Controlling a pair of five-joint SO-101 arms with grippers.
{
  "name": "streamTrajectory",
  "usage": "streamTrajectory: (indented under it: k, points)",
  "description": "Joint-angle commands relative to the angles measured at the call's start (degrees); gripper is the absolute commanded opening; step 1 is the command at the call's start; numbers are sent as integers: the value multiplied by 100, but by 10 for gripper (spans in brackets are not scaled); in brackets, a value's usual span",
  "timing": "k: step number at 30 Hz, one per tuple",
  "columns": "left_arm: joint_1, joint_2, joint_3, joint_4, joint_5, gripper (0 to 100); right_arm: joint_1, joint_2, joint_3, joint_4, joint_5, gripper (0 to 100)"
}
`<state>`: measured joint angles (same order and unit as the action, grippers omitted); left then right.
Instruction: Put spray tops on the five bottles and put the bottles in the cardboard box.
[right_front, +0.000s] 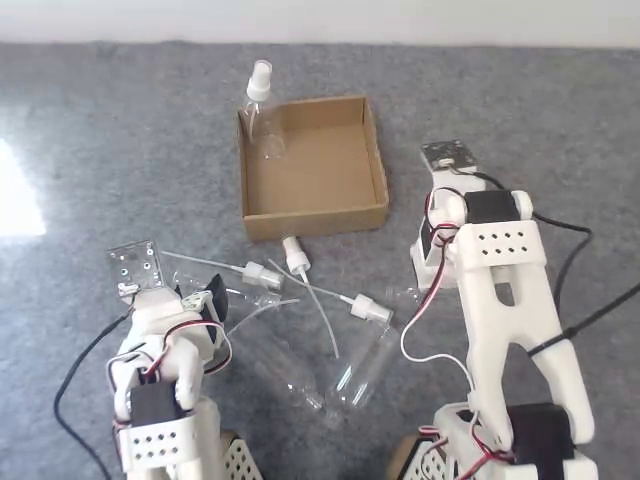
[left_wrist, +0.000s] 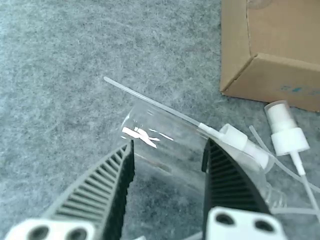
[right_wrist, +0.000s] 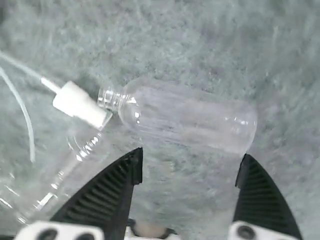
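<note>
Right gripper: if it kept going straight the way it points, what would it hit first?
Probably the bottle lying on its side just ahead of the open right gripper, though depth is hard to judge.

A cardboard box (right_front: 315, 218) sat open on the grey surface (right_front: 120, 130), towards its far side. One capped bottle (right_front: 262, 112) stood tilted in the box's far left corner, its white spray top rising above the rim. In front of the box lay three loose spray tops (right_front: 262, 275), their thin tubes trailing across the surface, one of them just beside the box's front wall. Nearer the camera, two clear bottles (right_front: 362, 368) lay on their sides, slanting towards each other. The left arm (right_front: 165, 350) stood beside the spray tops, and the right arm (right_front: 505, 290) reached forward beside the box.
</note>
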<state>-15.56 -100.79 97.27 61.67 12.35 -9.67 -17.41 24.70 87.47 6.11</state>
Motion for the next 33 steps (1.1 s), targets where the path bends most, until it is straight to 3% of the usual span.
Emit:
streamTrajectory:
  k: [1, 5, 17, 24, 33]
  points:
    - [0, -62, -48, 26, 70, 210, -48, -251, -334, 22, 879, 273]
    - [0, -62, -48, 26, 70, 210, -48, -242, -334, 22, 1785, 273]
    - [0, -62, -48, 26, 70, 210, -356, -242, 492, -681, 3200, 274]
    - [0, -62, -48, 26, 70, 210, -549, -242, 633, -681, 3490, 274]
    - [0, -62, -48, 26, 70, 210, -602, -242, 905, -760, 4440, 274]
